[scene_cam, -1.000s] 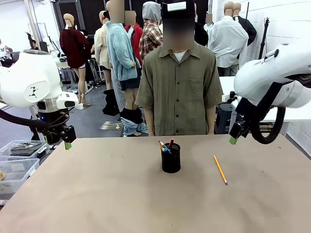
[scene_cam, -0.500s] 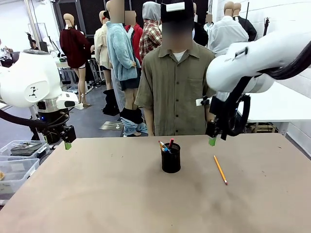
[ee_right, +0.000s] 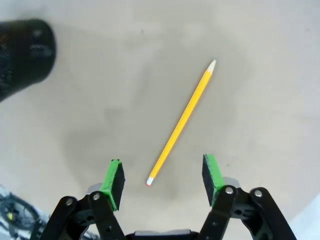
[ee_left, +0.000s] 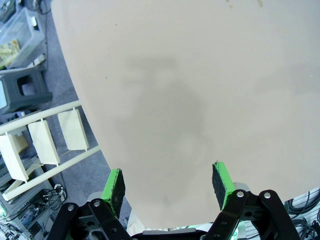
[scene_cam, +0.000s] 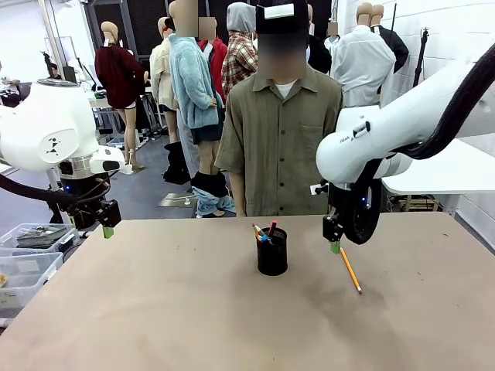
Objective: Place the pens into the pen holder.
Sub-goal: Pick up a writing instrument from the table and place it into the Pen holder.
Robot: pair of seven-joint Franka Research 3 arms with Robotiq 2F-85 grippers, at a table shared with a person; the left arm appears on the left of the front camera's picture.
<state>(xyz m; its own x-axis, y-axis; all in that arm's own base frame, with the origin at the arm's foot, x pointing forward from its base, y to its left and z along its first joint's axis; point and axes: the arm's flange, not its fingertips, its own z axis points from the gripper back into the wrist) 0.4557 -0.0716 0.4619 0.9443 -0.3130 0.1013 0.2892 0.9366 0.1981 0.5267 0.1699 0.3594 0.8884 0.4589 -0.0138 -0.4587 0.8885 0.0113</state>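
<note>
While the left claw (scene_cam: 107, 229) hangs at the far left corner of the worktop (scene_cam: 193, 309), jaws released and nothing between them, the right claw (scene_cam: 333, 243) sits low over the worktop just right of centre, pointing down. Left wrist view: both green pads (ee_left: 114, 184) spread wide over bare tan surface, worktop edge curving past, floor and white shelving beyond it. Right claw likewise released; in the right wrist view its pads (ee_right: 113, 181) stand apart with the near end of the orange pencil (ee_right: 181, 123) lying on the worktop between them, not touched. Pencil runs diagonally away from the claw, pale tip at the far end, reddish tip at the near one. In the front view the same pencil (scene_cam: 351, 270) lies flat to the right of the pen holder (scene_cam: 272, 251), well apart from it, with the right claw just above its far end. Pen holder: black mesh cup, upright, centre of the worktop, already carrying a few pens (scene_cam: 264, 231) that lean out over the rim, one red-topped, one with blue and orange. Holder also shows as a dark blurred shape (ee_right: 22, 52) at the upper left of the right wrist view. A person in an olive shirt (scene_cam: 284, 139) stands at the far edge, behind the holder.
</note>
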